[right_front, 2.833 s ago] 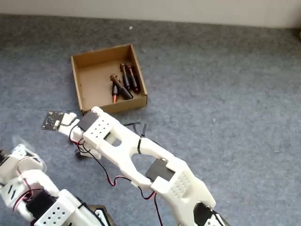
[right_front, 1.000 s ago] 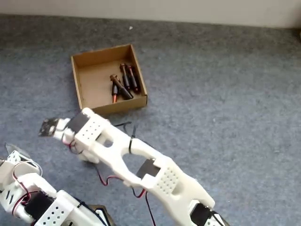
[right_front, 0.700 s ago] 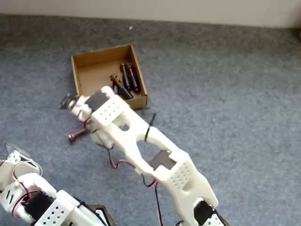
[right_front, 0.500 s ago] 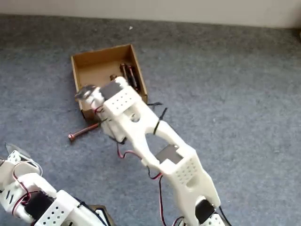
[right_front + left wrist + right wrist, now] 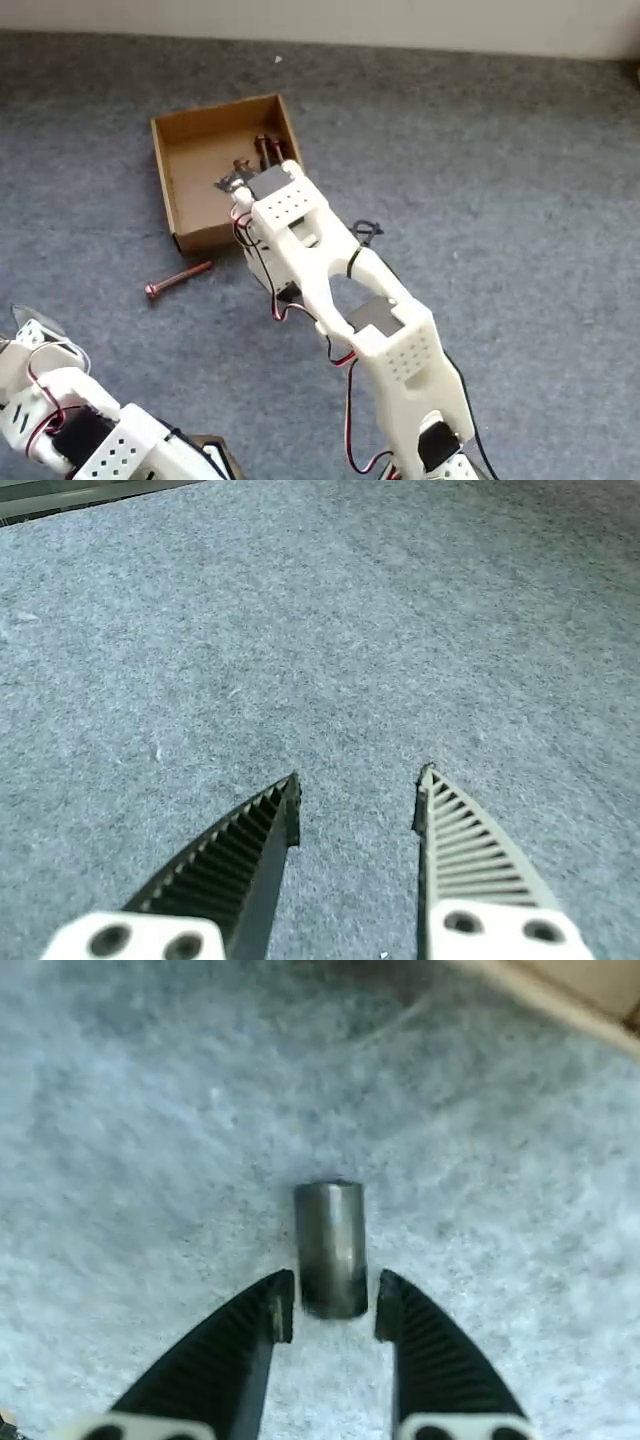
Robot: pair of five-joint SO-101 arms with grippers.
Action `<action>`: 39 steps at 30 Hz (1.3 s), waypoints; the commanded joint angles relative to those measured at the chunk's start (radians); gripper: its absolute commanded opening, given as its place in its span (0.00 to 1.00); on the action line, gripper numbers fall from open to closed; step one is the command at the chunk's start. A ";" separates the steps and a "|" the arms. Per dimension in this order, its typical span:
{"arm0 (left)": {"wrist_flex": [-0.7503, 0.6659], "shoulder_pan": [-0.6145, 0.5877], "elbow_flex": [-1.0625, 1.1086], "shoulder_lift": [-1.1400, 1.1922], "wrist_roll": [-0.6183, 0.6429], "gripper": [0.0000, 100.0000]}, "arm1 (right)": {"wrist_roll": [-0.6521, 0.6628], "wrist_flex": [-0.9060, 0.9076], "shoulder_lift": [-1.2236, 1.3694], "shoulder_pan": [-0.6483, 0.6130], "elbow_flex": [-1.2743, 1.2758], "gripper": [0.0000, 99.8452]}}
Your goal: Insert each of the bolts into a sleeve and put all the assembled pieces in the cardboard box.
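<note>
Grey carpet-like fabric covers the table (image 5: 520, 200); a pale wall (image 5: 400, 20) runs along its far edge.

Cardboard box (image 5: 164, 175): far left of the table, open top. Several dark assembled pieces (image 5: 268, 152) lie against its right wall.

Bolt (image 5: 178, 279): reddish, lying flat on the table, just near of the box's near wall and left of the right arm. It is apart from both arms and has no sleeve on it.

Right arm (image 5: 330, 270): stretched from the near edge toward the box, with its front end over the box's near right part. In the right wrist view the right arm's jaws are open around one end of a short dark metal sleeve (image 5: 331, 1230), one tip on each side. The rest of the sleeve projects beyond the tips. Grey table lies behind it, and a strip of the box wall (image 5: 560, 1000) shows farther off.

Left arm (image 5: 60, 420): at the near left corner, well apart from box and bolt. In the left wrist view the left arm's jaws are spread, nothing between them, over bare grey table (image 5: 300, 630).
</note>
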 commanded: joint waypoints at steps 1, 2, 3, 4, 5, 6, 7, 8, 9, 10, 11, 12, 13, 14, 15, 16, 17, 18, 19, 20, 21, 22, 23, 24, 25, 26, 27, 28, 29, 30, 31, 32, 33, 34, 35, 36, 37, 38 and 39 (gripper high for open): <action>-0.021 0.013 -0.007 -0.008 0.008 0.20 | -0.012 -0.061 -0.085 0.016 0.036 0.14; -0.021 0.013 -0.007 -0.008 0.008 0.20 | -0.012 -0.079 -0.085 0.016 0.048 0.14; -0.021 0.018 -0.007 -0.008 0.008 0.20 | -0.012 -0.090 -0.085 0.016 0.054 0.14; -0.021 0.025 -0.007 -0.008 0.008 0.20 | -0.012 -0.096 -0.085 0.016 0.059 0.14; -0.021 0.035 -0.007 -0.008 0.008 0.20 | -0.012 -0.097 -0.085 0.016 0.054 0.14; -0.021 0.038 -0.007 -0.008 0.008 0.20 | -0.012 -0.099 -0.085 0.016 0.053 0.14; -0.021 0.039 -0.007 -0.008 0.008 0.20 | -0.012 -0.099 -0.085 0.016 0.050 0.14; -0.021 0.039 -0.007 -0.008 0.008 0.20 | -0.011 -0.099 -0.085 0.016 0.051 0.14; -0.021 0.039 -0.007 -0.008 0.008 0.20 | -0.011 -0.101 -0.081 0.015 0.051 0.14; -0.021 0.039 -0.007 -0.008 0.008 0.20 | -0.011 -0.110 -0.079 0.015 0.054 0.14; -0.021 0.039 -0.007 -0.008 0.008 0.20 | -0.011 -0.131 -0.079 0.016 0.058 0.14; -0.021 0.039 -0.007 -0.008 0.008 0.20 | -0.011 -0.148 -0.077 0.018 0.061 0.14; -0.021 0.039 -0.007 -0.008 0.008 0.20 | -0.011 -0.160 -0.074 0.025 0.062 0.14; -0.021 0.039 -0.007 -0.008 0.008 0.20 | -0.011 -0.173 -0.070 0.033 0.073 0.13; -0.021 0.039 -0.007 -0.008 0.008 0.20 | -0.011 -0.182 -0.059 0.036 0.079 0.11; -0.021 0.039 -0.007 -0.008 0.008 0.20 | -0.011 -0.194 -0.048 0.036 0.087 0.09; -0.021 0.039 -0.007 -0.008 0.008 0.20 | -0.011 -0.206 -0.039 0.036 0.096 0.06; -0.021 0.039 -0.007 -0.008 0.008 0.20 | -0.011 -0.213 -0.028 0.036 0.097 0.05; -0.021 0.039 -0.007 -0.008 0.008 0.20 | -0.011 -0.213 -0.021 0.033 0.097 0.03; -0.021 0.039 -0.007 -0.008 0.008 0.20 | -0.011 -0.213 -0.018 0.033 0.097 0.02; -0.021 0.039 -0.007 -0.008 0.008 0.20 | -0.011 -0.211 -0.019 0.035 0.097 0.01; -0.021 0.039 -0.007 -0.008 0.008 0.20 | -0.011 -0.209 -0.027 0.036 0.097 0.00; -0.021 0.039 -0.007 -0.008 0.008 0.20 | -0.011 -0.200 -0.042 0.038 0.099 0.00; -0.021 0.039 -0.007 -0.008 0.008 0.20 | -0.011 -0.185 -0.062 0.042 0.099 0.00; -0.021 0.039 -0.007 -0.008 0.008 0.20 | -0.011 -0.170 -0.087 0.044 0.099 0.00; -0.021 0.039 -0.007 -0.008 0.008 0.20 | -0.011 -0.156 -0.113 0.045 0.099 0.00; -0.021 0.039 -0.007 -0.008 0.008 0.20 | -0.014 -0.145 -0.142 0.047 0.101 0.00; -0.021 0.039 -0.007 -0.008 0.008 0.20 | -0.015 -0.136 -0.171 0.047 0.104 0.00; -0.021 0.039 -0.007 -0.008 0.008 0.20 | -0.015 -0.134 -0.203 0.047 0.119 0.00; -0.021 0.039 -0.007 -0.008 0.008 0.20 | -0.015 -0.134 -0.242 0.047 0.145 0.00; -0.020 0.039 -0.007 -0.008 0.008 0.20 | -0.015 -0.136 -0.283 0.045 0.174 0.00; -0.018 0.039 -0.007 -0.008 0.008 0.20 | -0.015 -0.139 -0.328 0.041 0.205 0.00; -0.018 0.041 -0.007 -0.008 0.006 0.20 | -0.017 -0.150 -0.372 0.039 0.240 0.00; -0.018 0.041 -0.007 -0.008 0.006 0.20 | -0.017 -0.160 -0.421 0.039 0.282 0.00; -0.017 0.050 -0.007 -0.007 -0.005 0.20 | -0.017 -0.176 -0.472 0.039 0.326 0.00; -0.017 0.070 -0.007 -0.007 -0.032 0.20 | -0.017 -0.194 -0.522 0.041 0.374 0.00; -0.017 0.096 -0.007 -0.007 -0.064 0.20 | -0.017 -0.214 -0.573 0.044 0.426 0.00; -0.017 0.130 -0.007 -0.007 -0.095 0.20 | -0.017 -0.234 -0.624 0.047 0.478 0.00; -0.017 0.168 -0.007 -0.007 -0.121 0.20 | -0.017 -0.252 -0.670 0.048 0.529 0.00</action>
